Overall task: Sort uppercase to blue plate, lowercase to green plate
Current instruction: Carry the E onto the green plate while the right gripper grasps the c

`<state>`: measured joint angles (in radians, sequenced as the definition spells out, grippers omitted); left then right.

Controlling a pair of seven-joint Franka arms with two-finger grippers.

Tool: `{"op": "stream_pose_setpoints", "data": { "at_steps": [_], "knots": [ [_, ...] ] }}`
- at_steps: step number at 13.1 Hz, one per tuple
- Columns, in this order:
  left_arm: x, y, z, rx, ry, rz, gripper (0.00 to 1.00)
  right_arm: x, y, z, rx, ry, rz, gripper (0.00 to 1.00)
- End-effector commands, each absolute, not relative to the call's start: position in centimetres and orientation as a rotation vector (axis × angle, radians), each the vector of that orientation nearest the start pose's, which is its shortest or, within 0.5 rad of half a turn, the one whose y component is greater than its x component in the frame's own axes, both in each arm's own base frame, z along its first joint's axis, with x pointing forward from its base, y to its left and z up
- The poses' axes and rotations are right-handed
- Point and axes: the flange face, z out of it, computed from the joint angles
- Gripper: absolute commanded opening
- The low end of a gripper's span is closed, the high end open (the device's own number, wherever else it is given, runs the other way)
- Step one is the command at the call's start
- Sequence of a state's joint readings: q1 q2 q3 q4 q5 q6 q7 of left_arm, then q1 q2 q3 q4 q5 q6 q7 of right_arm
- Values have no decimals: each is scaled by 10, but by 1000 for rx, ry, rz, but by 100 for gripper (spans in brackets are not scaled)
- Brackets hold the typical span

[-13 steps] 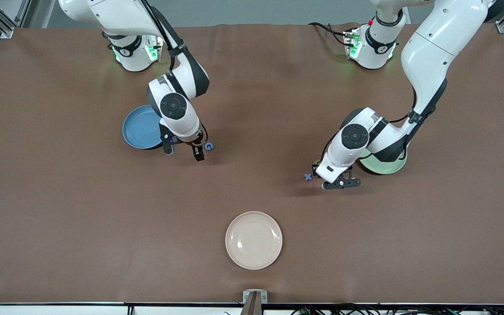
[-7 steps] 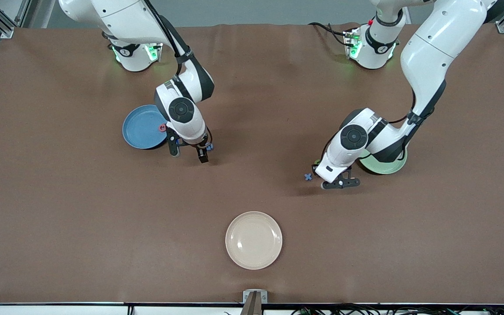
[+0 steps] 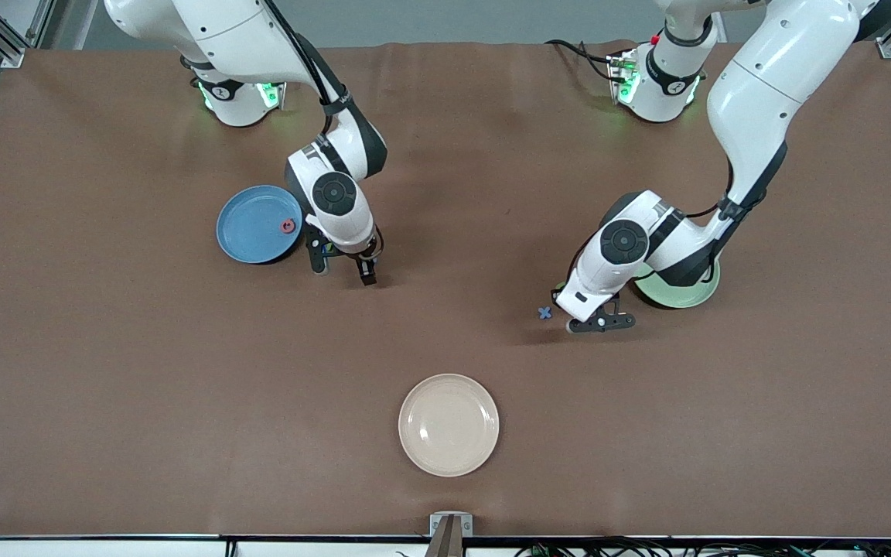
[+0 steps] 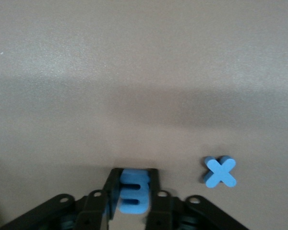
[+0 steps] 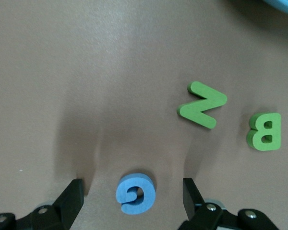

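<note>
A: Where is the left gripper (image 4: pixel 133 203)?
B: Low on the desk (image 3: pixel 445 333) at the green plate's (image 3: pixel 681 292) nine o'clock, fingers clamped on the blue m (image 4: pixel 132 192); the blue x (image 3: pixel 544 312) lies just beside it.
A: The right gripper (image 5: pixel 133 196)?
B: At the blue plate's (image 3: pixel 252 232) four o'clock, fingers spread around the blue G (image 5: pixel 136 192). The green Z (image 5: pixel 202 110) and B (image 5: pixel 265 131) lie nearby; the red Q (image 3: pixel 287 226) sits on the blue plate.

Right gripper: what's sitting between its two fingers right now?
In the right wrist view, the blue G lies flat on the table between the open right gripper fingers, touching neither. The green Z and green B lie outside them.
</note>
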<state>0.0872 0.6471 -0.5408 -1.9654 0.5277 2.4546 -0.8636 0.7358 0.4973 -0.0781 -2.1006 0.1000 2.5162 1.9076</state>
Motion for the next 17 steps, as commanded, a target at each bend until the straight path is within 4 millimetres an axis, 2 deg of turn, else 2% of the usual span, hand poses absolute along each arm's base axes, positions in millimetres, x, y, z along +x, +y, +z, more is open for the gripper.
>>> {"op": "stream_pose_setpoints", "data": {
  "at_steps": [1,3,5,6,8,9,10,13,14,15,17],
  "knots": [
    [548,-255,178,-3106,-132,9,12,450,352,170,-2509,1996,69,83],
    [550,-248,187,-3078,-135,9,7,449,350,168,-2513,1999,71,73],
    [551,-244,210,-3028,-105,4,7,449,350,168,-2515,1999,70,60],
    [551,-242,223,-3021,-96,-2,7,449,350,168,-2517,2000,72,48],
    [551,-223,246,-3048,-63,-1,6,448,349,168,-2521,2005,75,20],
    [551,-209,255,-3073,-41,23,6,448,348,168,-2521,2009,77,9],
    [546,-195,261,-3086,6,68,6,448,348,168,-2521,2009,77,3],
    [525,-126,261,-3101,152,148,6,448,339,178,-2583,2023,108,0],
    [519,-103,257,-3082,202,150,7,449,334,191,-2625,2004,131,0],
    [514,-84,249,-3059,245,161,7,448,326,200,-2692,1979,176,0],
    [506,-59,236,-3018,295,152,7,447,308,221,-2796,1965,226,0]
  ]
}}
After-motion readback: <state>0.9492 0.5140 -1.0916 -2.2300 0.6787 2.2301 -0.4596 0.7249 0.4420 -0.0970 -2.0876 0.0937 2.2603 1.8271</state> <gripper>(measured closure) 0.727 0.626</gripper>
